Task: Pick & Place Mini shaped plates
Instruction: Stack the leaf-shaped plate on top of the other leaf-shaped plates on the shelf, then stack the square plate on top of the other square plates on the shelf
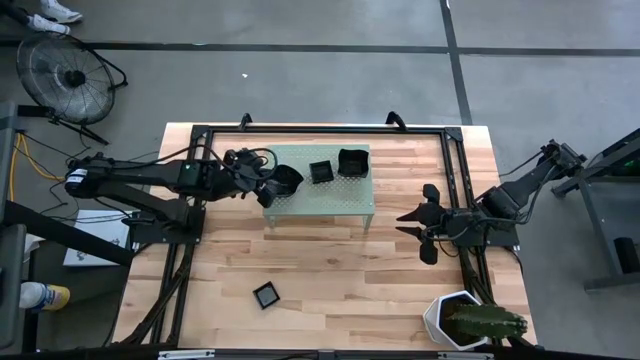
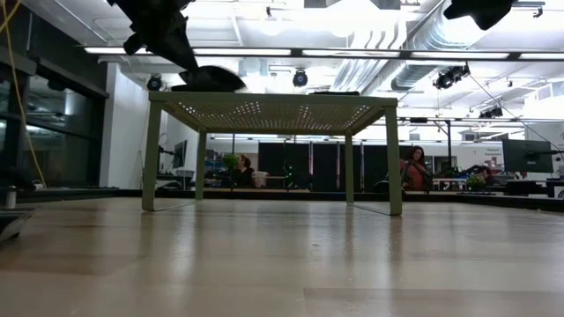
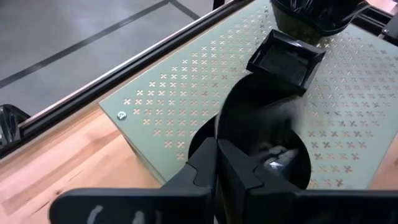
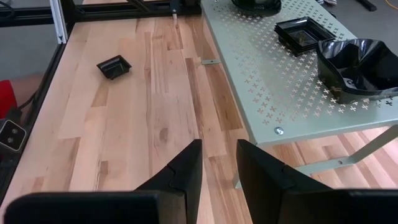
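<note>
The left hand (image 1: 262, 184) is pinched shut on a rounded black plate's (image 1: 283, 181) rim over the perforated stand's (image 1: 330, 200) left end, beside the two plates (image 1: 336, 166) there. Released tilted, it could slide off the edge.

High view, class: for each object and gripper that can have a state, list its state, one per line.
Round glossy black dish: held by the left gripper, at the perforated green stand's left end.
Small square black dish: resting upright on the stand.
Larger wavy-edged black dish: resting upright on the stand.
Square black dish: lying on the wooden table, free.
Right gripper: fingers apart, holding nothing.
</note>
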`<act>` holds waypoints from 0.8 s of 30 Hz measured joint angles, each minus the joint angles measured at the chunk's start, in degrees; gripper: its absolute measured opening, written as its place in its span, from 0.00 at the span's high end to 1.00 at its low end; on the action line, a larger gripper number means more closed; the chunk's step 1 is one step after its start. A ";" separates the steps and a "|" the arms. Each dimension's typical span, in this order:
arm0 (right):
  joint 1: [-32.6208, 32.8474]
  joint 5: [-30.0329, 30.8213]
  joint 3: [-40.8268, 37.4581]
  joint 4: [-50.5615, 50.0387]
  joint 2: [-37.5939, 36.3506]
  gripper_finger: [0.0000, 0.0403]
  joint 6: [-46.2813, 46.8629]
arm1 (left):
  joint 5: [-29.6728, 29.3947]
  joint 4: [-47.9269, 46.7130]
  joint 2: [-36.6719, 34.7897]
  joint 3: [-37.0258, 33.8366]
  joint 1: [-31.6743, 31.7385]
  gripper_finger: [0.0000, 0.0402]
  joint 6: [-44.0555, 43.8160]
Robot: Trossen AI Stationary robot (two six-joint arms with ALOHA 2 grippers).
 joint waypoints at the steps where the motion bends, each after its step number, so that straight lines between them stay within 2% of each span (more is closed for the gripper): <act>1: 0.01 0.00 0.00 0.00 0.00 0.77 0.00 | -0.02 0.02 0.00 0.00 0.02 0.98 0.00; 14: 0.00 -0.04 0.00 0.00 0.00 0.77 0.17 | -0.44 -0.22 -0.02 0.00 0.00 0.89 2.82; 21: 0.02 -0.04 0.00 0.00 0.03 0.77 0.24 | -0.21 0.23 -2.18 0.00 0.00 0.87 15.41; 24: 0.00 -0.07 0.00 0.00 0.41 0.77 0.24 | 3.40 0.15 -3.61 0.00 0.00 0.87 20.29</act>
